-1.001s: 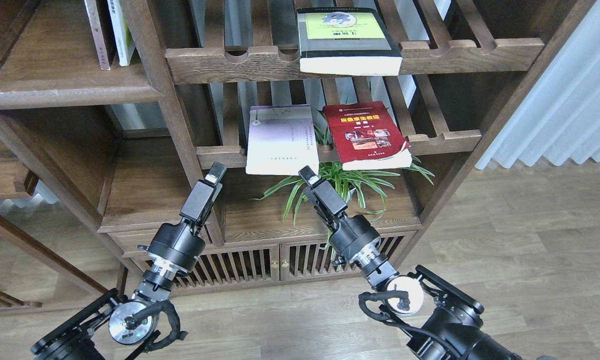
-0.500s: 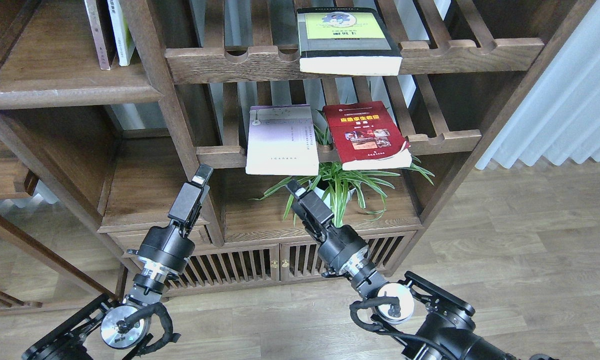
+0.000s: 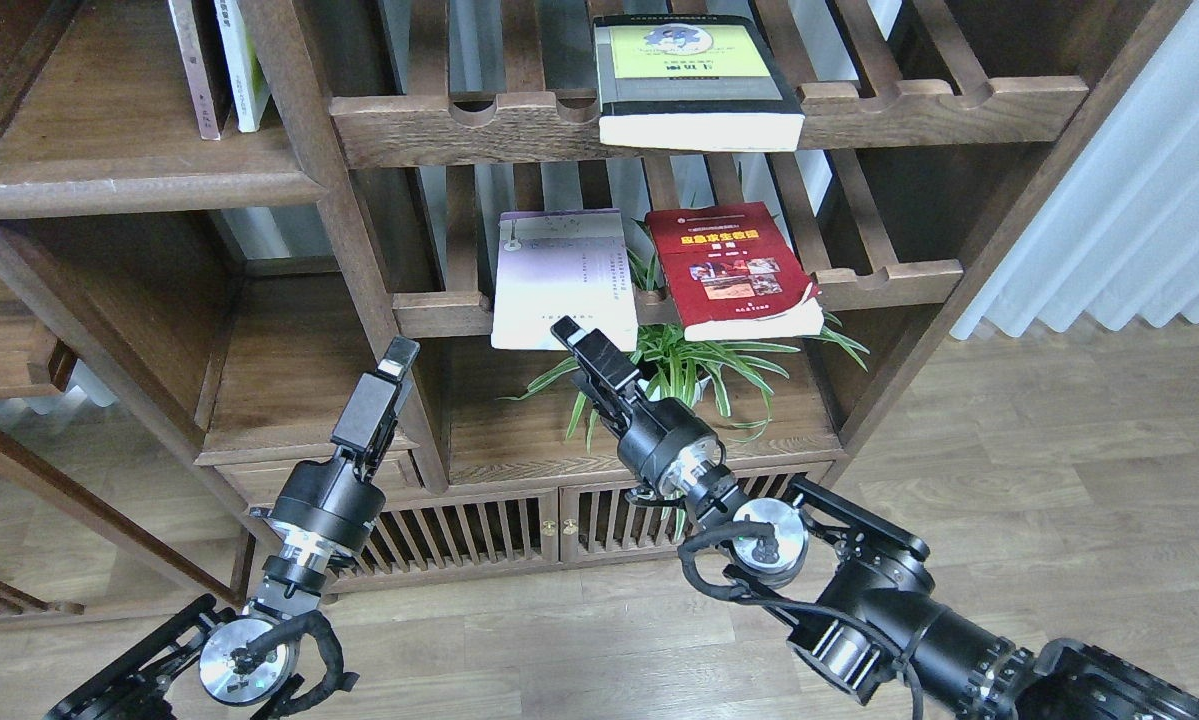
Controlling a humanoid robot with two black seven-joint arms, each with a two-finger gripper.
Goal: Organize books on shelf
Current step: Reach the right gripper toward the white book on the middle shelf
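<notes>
Right gripper (image 3: 566, 330), jaws unreadable, noses in front of the lavender book (image 3: 562, 280) overhanging its rack's front rail; a nudge could tip it; left gripper (image 3: 402, 350) likewise unreadable.

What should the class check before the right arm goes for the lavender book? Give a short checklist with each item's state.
1. Right end effector at the lavender book's front edge: ok.
2. Its fingers open: cannot tell, seen end-on.
3. Book overhangs the rack rail, giving an edge to grip: ok.
4. Plant leaves close beside the right arm: not ok.
5. Left end effector away from the books: ok.
6. Red book apart from the lavender one: ok.
</notes>
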